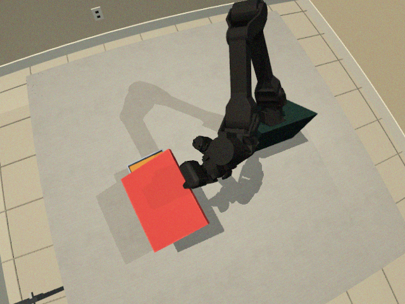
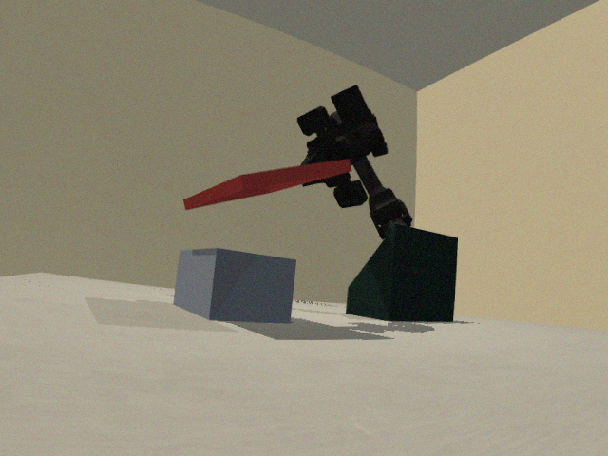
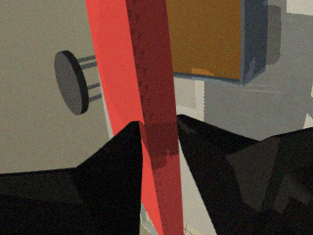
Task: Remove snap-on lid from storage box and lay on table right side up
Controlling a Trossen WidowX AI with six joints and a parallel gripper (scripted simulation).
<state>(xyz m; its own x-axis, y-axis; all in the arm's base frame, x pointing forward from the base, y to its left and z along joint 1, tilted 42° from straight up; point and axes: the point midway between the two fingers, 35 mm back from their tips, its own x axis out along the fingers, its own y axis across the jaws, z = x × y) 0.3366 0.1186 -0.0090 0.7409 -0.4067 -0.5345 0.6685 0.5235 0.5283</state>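
Observation:
The red lid (image 1: 165, 202) (image 2: 275, 180) (image 3: 114, 59) is in the air above the storage box, tilted, its far side lower than the side at the gripper. My gripper (image 1: 186, 178) (image 3: 158, 125) is shut on one edge of the lid. In the exterior view the fingertips are mostly hidden behind the lid. The blue-grey storage box (image 2: 253, 287) (image 3: 254, 44) stands upright and open on the table, apart from the lid. Its orange inside (image 1: 143, 161) (image 3: 205, 39) shows. In the top view the lid covers most of the box.
The dark green base block (image 1: 299, 114) (image 2: 422, 275) under the arm stands on the table (image 1: 294, 228) (image 2: 343, 392), to the right of the box. A dark round disc on thin rods (image 3: 70, 82) shows beyond the lid in the wrist view.

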